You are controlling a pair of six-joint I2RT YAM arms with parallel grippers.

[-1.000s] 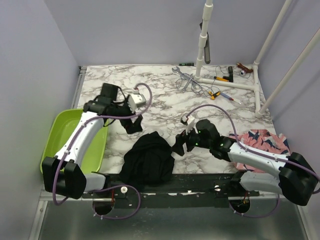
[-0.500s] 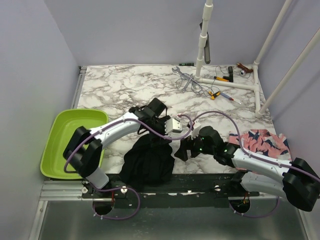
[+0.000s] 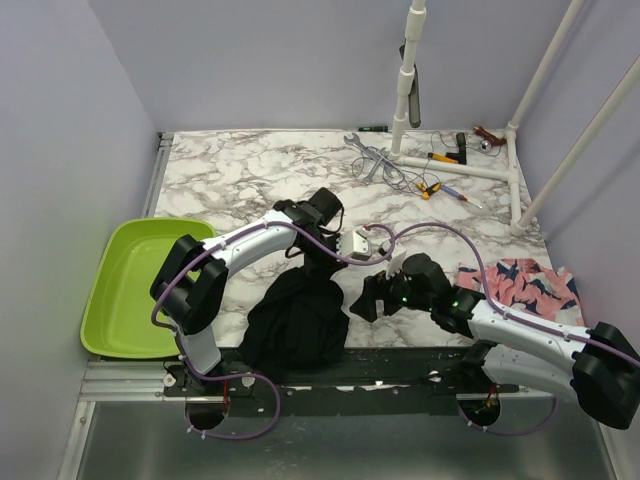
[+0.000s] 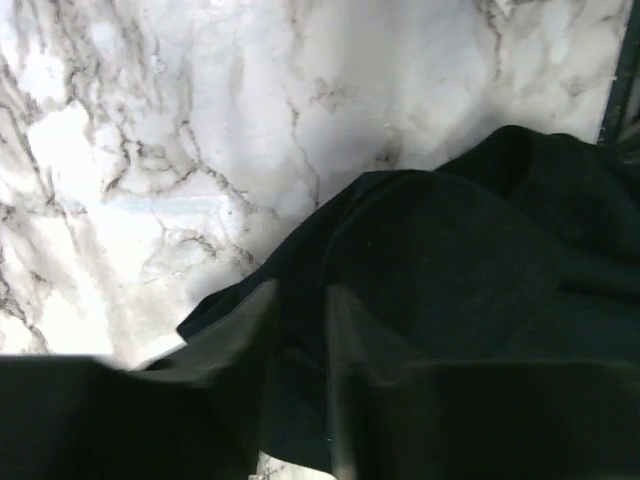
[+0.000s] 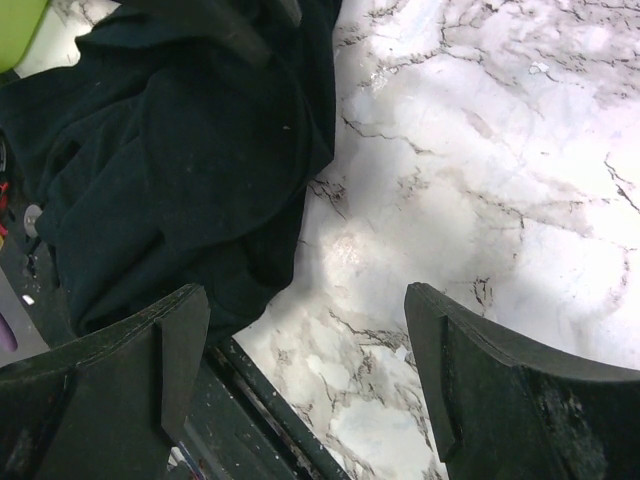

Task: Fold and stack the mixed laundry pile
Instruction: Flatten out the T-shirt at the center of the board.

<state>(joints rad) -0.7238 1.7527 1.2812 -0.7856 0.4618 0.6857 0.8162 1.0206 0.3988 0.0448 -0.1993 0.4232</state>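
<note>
Plain black garment (image 3: 297,322): crumpled heap, near edge of table (image 3: 240,175), centre. At right edge, well apart: pink garment (image 3: 520,280), dark print, rumpled.

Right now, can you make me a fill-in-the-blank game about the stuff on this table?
The basin on the left is coloured ___.
The black cloth lies ___ the basin and the pink cloth.
The right hand is ___ and holds nothing.
Missing words: green, between, open.
</note>
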